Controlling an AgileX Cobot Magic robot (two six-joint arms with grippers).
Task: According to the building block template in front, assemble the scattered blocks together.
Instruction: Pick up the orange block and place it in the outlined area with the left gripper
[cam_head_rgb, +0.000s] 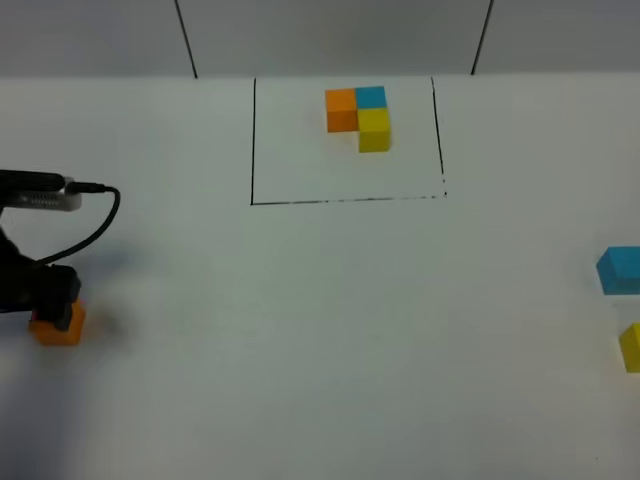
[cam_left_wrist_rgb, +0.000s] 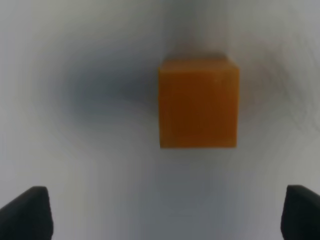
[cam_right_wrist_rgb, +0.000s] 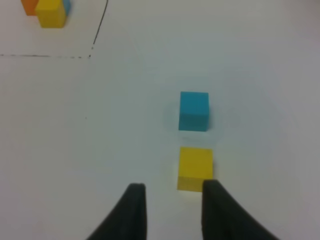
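Closer, left end effector (cam_left_wrist_rgb: 165, 212) gaping before orange cube (cam_left_wrist_rgb: 198, 102), right end effector (cam_right_wrist_rgb: 173, 192) parted, empty

table (cam_head_rgb: 320, 350): white, matte | wall (cam_head_rgb: 330, 35): grey, two dark lines | light: even

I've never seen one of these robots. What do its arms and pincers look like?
Mostly matte black. The left arm is chunky, carrying a pale grey box with a thin black cable looping out of it. The right gripper has blocky, square-ended fingers; the left gripper has smooth fingers tapering to rounded tips. No markings are legible.
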